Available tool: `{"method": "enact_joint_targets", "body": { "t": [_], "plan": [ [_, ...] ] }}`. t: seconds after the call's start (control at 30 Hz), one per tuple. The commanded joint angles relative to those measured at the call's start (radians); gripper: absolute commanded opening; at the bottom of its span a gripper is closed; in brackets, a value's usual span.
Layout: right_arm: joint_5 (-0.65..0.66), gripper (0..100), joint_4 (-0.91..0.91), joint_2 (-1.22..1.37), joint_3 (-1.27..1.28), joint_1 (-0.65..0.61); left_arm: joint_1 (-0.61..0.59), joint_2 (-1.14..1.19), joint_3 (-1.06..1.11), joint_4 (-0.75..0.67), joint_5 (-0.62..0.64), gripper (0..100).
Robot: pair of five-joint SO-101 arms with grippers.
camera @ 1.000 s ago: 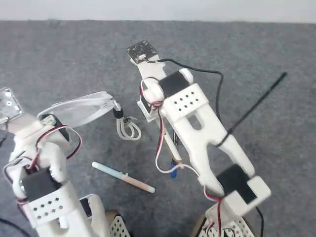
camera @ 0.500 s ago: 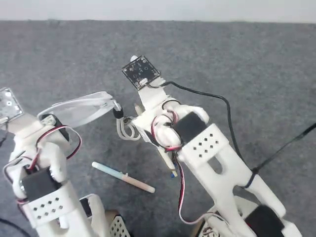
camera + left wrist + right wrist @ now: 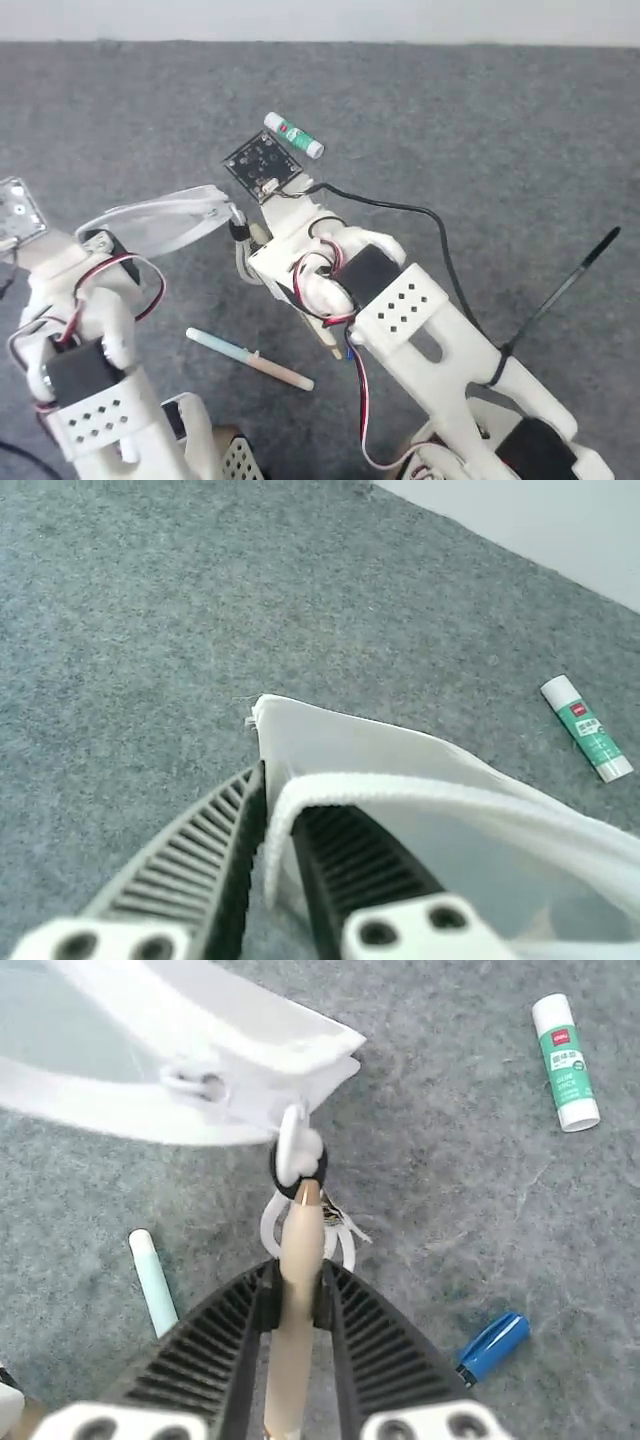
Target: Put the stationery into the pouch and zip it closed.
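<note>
High view: translucent pouch, tan pencil

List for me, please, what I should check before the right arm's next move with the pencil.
1. Left gripper clamped on the pouch rim: ok.
2. Right gripper shut on the pencil: ok.
3. Pencil tip aimed into the pouch mouth: not ok; it sits at the zipper pull, at the pouch's corner.
4. Mouth open wide enough for the pencil: cannot tell.
5. Other stationery loaded: not ok; the glue stick, pale green pen and blue pen lie outside the pouch.
</note>
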Motion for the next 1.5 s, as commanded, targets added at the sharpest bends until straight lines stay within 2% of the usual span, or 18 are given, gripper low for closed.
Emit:
{"method": "enact_joint_targets", "body": {
  "t": [0.0,0.2,0.43,0.87,0.97,1.1,1.2,1.37,1.47],
  "plan": [
    [0.003,0.6,0.028,-0.101,-0.011,-0.019,0.005,-0.008,-0.012,-0.037,0.011,1],
    [0.003,0.6,0.067,-0.243,0.014,-0.035,0.005,-0.008,-0.012,-0.037,0.011,1],
    [0.003,0.6,-0.139,-0.384,0.189,-0.039,0.005,-0.008,-0.012,-0.037,0.011,1],
    [0.003,0.6,-0.389,-0.719,0.437,-0.039,0.005,-0.008,-0.012,-0.037,0.012,1],
    [-0.052,0.6,-0.447,-0.765,0.479,-0.038,0.005,-0.008,-0.012,-0.037,0.012,1],
    [-0.163,0.6,-0.599,-0.799,0.552,-0.035,0.005,-0.008,-0.012,-0.037,0.012,1],
    [-0.164,0.6,-0.736,-0.802,0.609,-0.035,0.005,-0.008,-0.012,-0.037,0.012,1],
    [-0.121,0.6,-0.958,-0.808,0.709,-0.033,0.005,-0.008,-0.012,-0.037,0.012,1],
    [-0.043,0.6,-1.063,-0.805,0.75,-0.033,0.005,-0.008,-0.012,-0.037,0.012,1]
  ]
}}
